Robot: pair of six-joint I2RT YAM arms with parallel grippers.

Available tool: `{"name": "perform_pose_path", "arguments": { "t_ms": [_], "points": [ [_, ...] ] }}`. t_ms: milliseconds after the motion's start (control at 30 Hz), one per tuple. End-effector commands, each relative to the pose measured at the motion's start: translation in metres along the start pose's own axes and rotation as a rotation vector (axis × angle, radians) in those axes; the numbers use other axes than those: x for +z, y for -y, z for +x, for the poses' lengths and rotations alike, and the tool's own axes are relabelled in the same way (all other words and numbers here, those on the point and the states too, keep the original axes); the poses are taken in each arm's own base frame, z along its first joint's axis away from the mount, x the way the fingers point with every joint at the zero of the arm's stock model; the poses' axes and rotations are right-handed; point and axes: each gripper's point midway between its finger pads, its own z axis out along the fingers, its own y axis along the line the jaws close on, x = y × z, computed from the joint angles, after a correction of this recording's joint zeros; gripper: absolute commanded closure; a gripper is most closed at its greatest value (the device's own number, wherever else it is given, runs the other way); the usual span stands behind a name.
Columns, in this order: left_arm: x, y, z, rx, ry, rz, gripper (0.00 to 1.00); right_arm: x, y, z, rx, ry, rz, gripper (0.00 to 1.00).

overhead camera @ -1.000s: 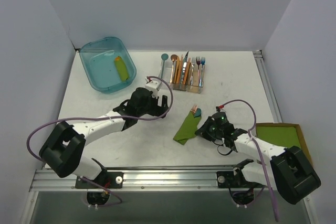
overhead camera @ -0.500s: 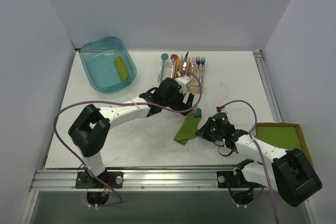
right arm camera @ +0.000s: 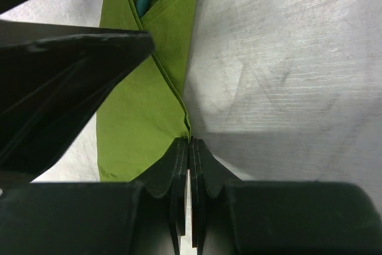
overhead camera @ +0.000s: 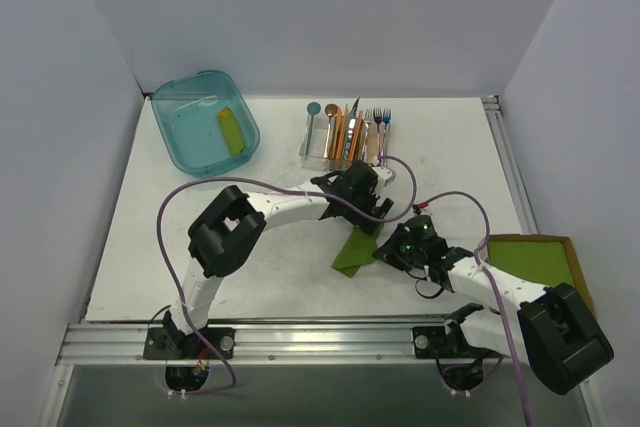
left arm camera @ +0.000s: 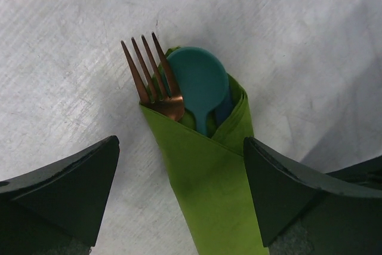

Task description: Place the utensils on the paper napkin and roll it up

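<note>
The lime-green paper napkin point(overhead camera: 351, 251) lies rolled into a narrow wrap in the middle of the table. The copper fork point(left arm camera: 150, 79) and the teal spoon point(left arm camera: 201, 82) stick out of its far end. My left gripper point(overhead camera: 372, 209) is open just above that end, and in the left wrist view its gripper point(left arm camera: 181, 147) has one finger on each side of the wrap point(left arm camera: 209, 177), not touching it. My right gripper point(overhead camera: 386, 247) is shut, pinching the napkin's right edge point(right arm camera: 179, 103) at its tips point(right arm camera: 189, 143).
A clear caddy of coloured cutlery point(overhead camera: 349, 135) stands at the back centre. A teal tub point(overhead camera: 176, 142) holding a yellow-green roll sits at the back left. A stack of green sheets in brown cardboard point(overhead camera: 535, 257) lies at the right edge.
My left arm has swung right from the middle of the table to above the wrap's far end. The right gripper has stayed at the napkin's edge.
</note>
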Motion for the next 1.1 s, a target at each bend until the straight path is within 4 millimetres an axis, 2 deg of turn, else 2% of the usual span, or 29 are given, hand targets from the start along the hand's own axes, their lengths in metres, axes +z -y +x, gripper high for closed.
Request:
{"name": "perform_pose_path", "arguments": {
  "t_ms": [0, 67, 433, 633, 667, 1067],
  "points": [
    [0.001, 0.004, -0.014, 0.024, 0.012, -0.001, 0.06, -0.002, 0.007, -0.003, 0.003, 0.021, 0.025, 1.0],
    [0.006, 0.005, -0.01, 0.025, -0.001, 0.006, 0.06, -0.002, 0.007, -0.003, 0.004, 0.021, 0.025, 1.0],
    [0.013, 0.017, -0.022, 0.028, 0.019, 0.05, 0.04, -0.002, 0.008, -0.003, 0.008, 0.023, 0.028, 1.0],
    [0.026, 0.017, -0.006, 0.058, -0.048, 0.025, 0.0, -0.002, 0.008, -0.003, 0.009, 0.026, 0.026, 1.0],
    [0.027, 0.019, -0.005, 0.064, -0.052, 0.021, 0.05, -0.003, 0.007, -0.004, 0.009, 0.027, 0.025, 1.0],
    [0.031, 0.014, 0.008, 0.147, -0.099, -0.033, 0.2, -0.003, 0.009, -0.003, 0.015, 0.028, 0.028, 1.0]
  ]
}}
